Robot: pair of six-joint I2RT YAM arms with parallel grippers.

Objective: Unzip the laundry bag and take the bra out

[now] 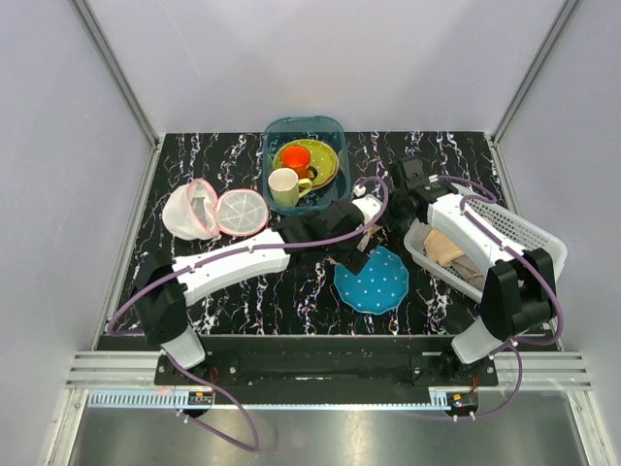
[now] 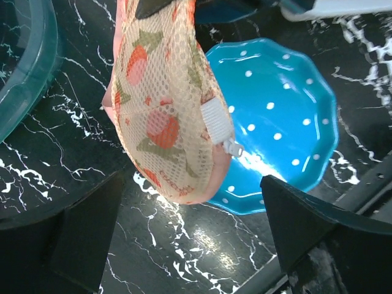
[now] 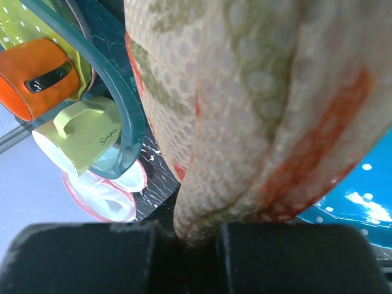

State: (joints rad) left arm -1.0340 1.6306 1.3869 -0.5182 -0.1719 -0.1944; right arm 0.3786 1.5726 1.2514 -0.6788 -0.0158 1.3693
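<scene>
The laundry bag (image 2: 168,110) is peach mesh with red and green prints and hangs in the air above the table. A white zipper end and pull (image 2: 223,131) show on its right edge. My right gripper (image 3: 199,245) is shut on a bunched fold of the bag (image 3: 245,104) and holds it up. My left gripper (image 2: 196,245) is open and empty, the bag's lower end in front of its fingers. In the top view the left gripper (image 1: 357,252) sits over the blue plate's edge, and the arms mostly hide the bag. The bra is not visible.
A blue dotted plate (image 1: 374,280) lies under the bag. A teal bin (image 1: 274,136) at the back holds a green plate, an orange cup and a yellow mug. Two white mesh pink-rimmed pieces (image 1: 199,209) lie at the left. A white basket (image 1: 519,225) with cloth stands at the right.
</scene>
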